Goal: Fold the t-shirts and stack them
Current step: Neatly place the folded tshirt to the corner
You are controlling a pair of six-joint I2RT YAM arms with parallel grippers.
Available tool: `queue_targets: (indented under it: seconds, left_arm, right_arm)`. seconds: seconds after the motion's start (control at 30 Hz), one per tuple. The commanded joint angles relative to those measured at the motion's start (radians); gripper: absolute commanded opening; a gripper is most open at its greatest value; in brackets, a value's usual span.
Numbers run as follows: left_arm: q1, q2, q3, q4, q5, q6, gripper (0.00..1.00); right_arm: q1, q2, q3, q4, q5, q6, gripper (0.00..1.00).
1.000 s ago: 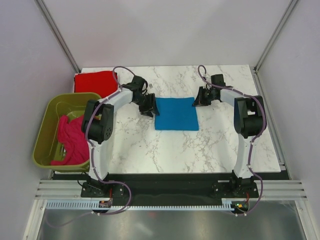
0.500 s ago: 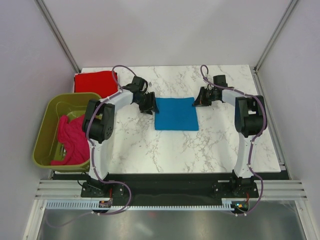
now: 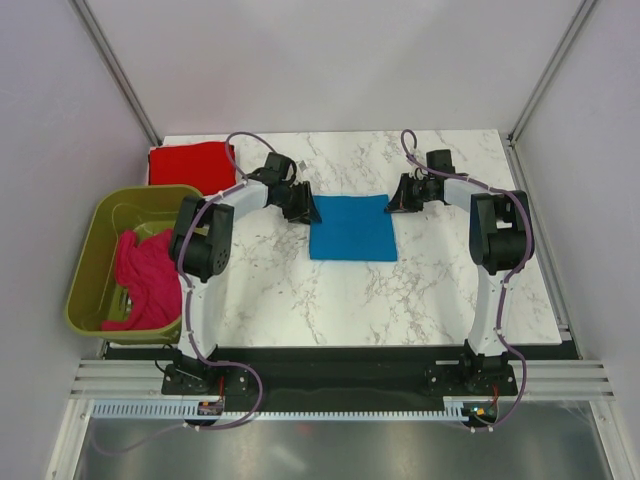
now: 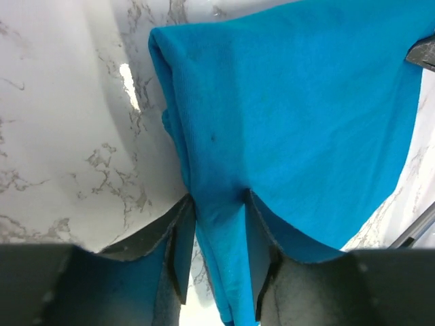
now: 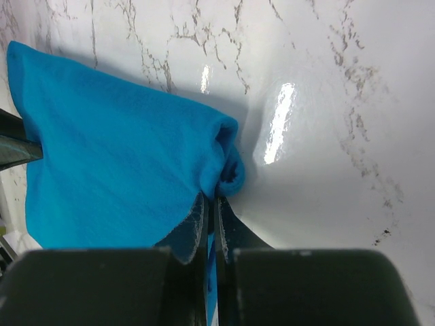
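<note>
Three tees in play here, and only one is being worked on. The bright blue cloth t-shirt (image 3: pixel 350 228) lies as a flat folded rectangle in the middle of the white marble-pattern table (image 3: pixel 400 290), with an arm at each far corner.

The right gripper (image 3: pixel 398 200) has the far right corner. On its wrist cam the fingers are pressed nearly together with a thin sliver of blue squeezed between them, so that's a proper pinch. The left gripper (image 3: pixel 299 206) is at the far left corner. Its fingers (image 4: pixel 180 251) stand partway apart with a bunched ridge of the blue fabric filling the gap. I can't tell if it's really biting or just straddling the edge.

Why both corners? My guess is that holding the two ends of one edge lets the arms lift it evenly. That could be for one more fold toward the near side, or to carry the packet off without it flopping open.

The folded red cloth t-shirt (image 3: pixel 190 165) sits at the table's far left corner, well apart from the blue one. I'd bet that's the base of the stack and blue goes on top. The crumpled magenta-pink cloth t-shirt (image 3: pixel 145 280) is in the olive-green plastic tub (image 3: pixel 150 191) beside the table's left edge, not folded yet. So roughly one done, one nearly, one to go.
</note>
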Motion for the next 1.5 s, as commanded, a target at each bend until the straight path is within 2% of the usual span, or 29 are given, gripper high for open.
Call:
queue_targets:
  seconds: [0.0,0.03,0.17,0.2,0.23,0.27,0.3,0.33,0.47,0.53,0.73,0.77,0.83,0.87,0.9,1.07,1.27,1.33,1.47]
  left_arm:
    - [0.004,0.053,0.009,0.001,-0.007,-0.018,0.40]
    - [0.002,0.054,0.009,-0.006,-0.016,-0.021,0.38]
    - [0.002,0.060,0.037,-0.039,-0.014,-0.041,0.16]
    - [0.002,0.052,0.037,-0.037,-0.013,-0.048,0.06]
    - [0.004,0.044,0.038,-0.039,-0.014,-0.053,0.03]
    - [0.002,0.032,0.038,-0.037,-0.019,-0.062,0.02]
    - [-0.001,0.008,0.038,-0.037,-0.019,-0.067,0.02]
    - [0.001,-0.008,0.040,-0.039,-0.020,-0.071,0.02]
    - [-0.004,-0.072,0.070,-0.117,-0.083,-0.085,0.02]
    - [-0.004,-0.106,0.086,-0.154,-0.111,-0.075,0.02]
    - [-0.009,-0.176,0.169,-0.307,-0.233,-0.001,0.02]
    - [-0.009,-0.181,0.191,-0.319,-0.247,0.033,0.02]
    - [-0.007,-0.184,0.243,-0.382,-0.278,0.100,0.02]
    - [-0.005,-0.183,0.265,-0.405,-0.321,0.125,0.02]
    - [-0.005,-0.180,0.288,-0.434,-0.342,0.151,0.02]
    - [-0.004,-0.151,0.449,-0.565,-0.486,0.281,0.02]
    - [0.005,-0.086,0.609,-0.641,-0.646,0.412,0.02]
    - [0.028,-0.078,0.636,-0.641,-0.652,0.477,0.02]
    - [0.106,-0.074,0.676,-0.646,-0.632,0.504,0.02]
  right_arm:
    - [-0.007,0.052,-0.007,-0.078,0.091,-0.027,0.02]
    - [-0.006,0.054,-0.004,-0.078,0.086,-0.024,0.02]
    - [-0.006,0.017,-0.007,-0.078,0.076,0.001,0.06]
    - [-0.006,0.003,-0.008,-0.078,0.068,0.023,0.08]
    - [-0.006,-0.013,-0.005,-0.077,0.060,0.037,0.11]
    - [-0.004,-0.050,-0.005,-0.080,0.060,0.054,0.15]
    - [-0.006,-0.072,-0.005,-0.083,0.066,0.076,0.24]
    - [-0.006,-0.092,-0.002,-0.089,0.071,0.102,0.27]
    - [-0.004,-0.217,-0.024,-0.115,0.102,0.146,0.49]
    - [-0.003,-0.256,-0.050,-0.121,0.105,0.159,0.55]
    - [0.011,-0.389,-0.130,-0.111,0.123,0.199,0.74]
    - [0.016,-0.406,-0.136,-0.106,0.123,0.200,0.79]
    - [0.029,-0.428,-0.153,-0.104,0.122,0.202,0.83]
    - [0.035,-0.432,-0.160,-0.100,0.122,0.203,0.93]
    - [0.040,-0.440,-0.176,-0.098,0.122,0.205,0.98]
    - [0.060,-0.478,-0.202,-0.082,0.111,0.200,0.98]
    - [0.094,-0.514,-0.211,-0.058,0.097,0.211,0.98]
    - [0.108,-0.526,-0.208,-0.054,0.096,0.212,0.98]
    - [0.138,-0.538,-0.202,-0.046,0.097,0.211,0.98]
